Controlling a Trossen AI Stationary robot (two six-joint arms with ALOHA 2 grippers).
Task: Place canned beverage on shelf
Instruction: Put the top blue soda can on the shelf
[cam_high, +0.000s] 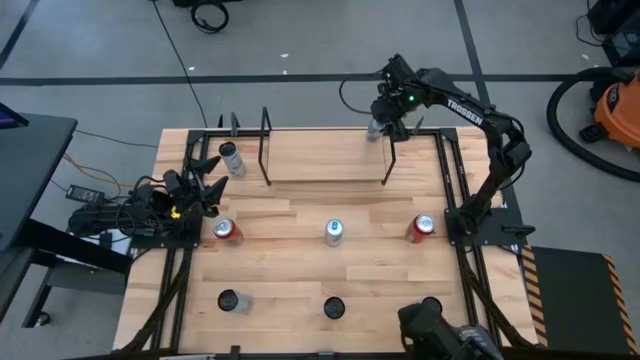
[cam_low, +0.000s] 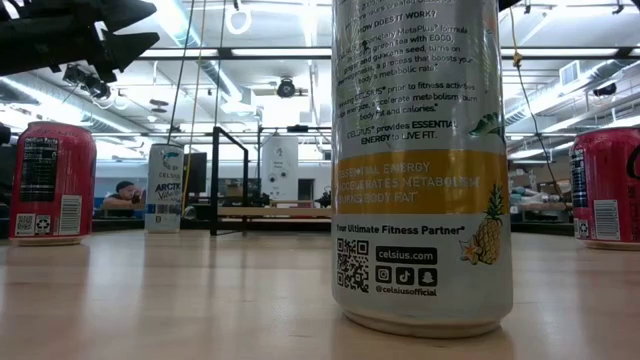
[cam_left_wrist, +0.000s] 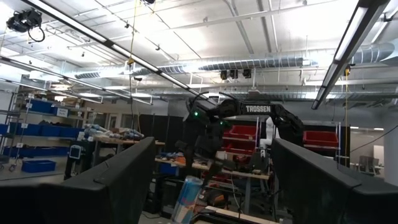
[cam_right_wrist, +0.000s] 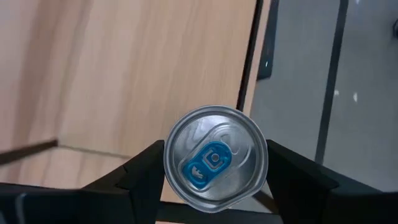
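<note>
My right gripper (cam_right_wrist: 214, 163) is clamped on a can (cam_right_wrist: 215, 159), one finger on each side of its body, the silver lid with its blue tab facing straight up at my wrist camera. So the can hangs upright, long axis vertical, directly under my hand. In the high view the right gripper (cam_high: 380, 122) sits at the far right corner of the shelf (cam_high: 325, 155), by its right end frame, with the held can (cam_high: 373, 128) just at the far edge of the light board. From my wrist the board lies to one side of the can and grey floor to the other, with a thin black rod running between. I judge the can is over or just beside the board's edge rather than well onto it; I cannot tell whether its base touches the wood. The coming move turns on this: the shelf's middle lies toward the near side and the left from my hand.

My left gripper (cam_high: 205, 185) waits at the tabletop's left edge, its fingers spread, holding nothing.

The shelf board shows no other can on it. Out on the tabletop stand a can by the shelf's left end (cam_high: 232, 158), two red cans (cam_high: 226, 231) (cam_high: 423, 227), a blue-topped can (cam_high: 333, 232) between them, and three dark-topped cans (cam_high: 229, 300) (cam_high: 334, 308) near the front edge.
</note>
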